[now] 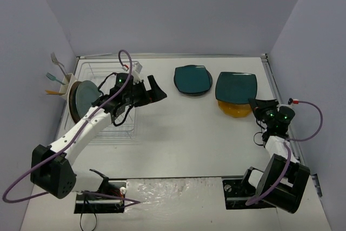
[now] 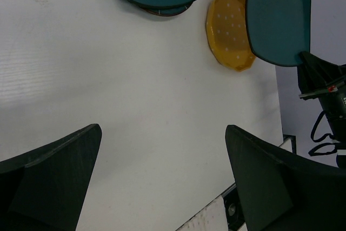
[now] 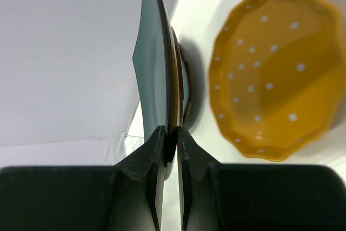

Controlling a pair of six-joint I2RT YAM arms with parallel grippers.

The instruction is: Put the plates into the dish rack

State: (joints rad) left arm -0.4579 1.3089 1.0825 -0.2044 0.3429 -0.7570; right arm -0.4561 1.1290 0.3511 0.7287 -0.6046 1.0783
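The white wire dish rack (image 1: 96,71) holds a blue-grey round plate (image 1: 85,100) upright at its left end. The left gripper (image 1: 157,90), just right of the rack, has its jaws wide apart and empty. The right gripper (image 3: 168,152), far right of the rack, is clamped on the rim of a dark teal rounded-square plate (image 3: 154,52), which is raised over a yellow-orange dotted plate (image 3: 270,74). A second dark teal plate (image 1: 192,78) lies between the rack and these.

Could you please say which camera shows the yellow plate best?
Right wrist: the yellow plate shows large and almost whole. Left wrist shows it smaller, its edge behind the held teal plate; top external shows only a sliver.
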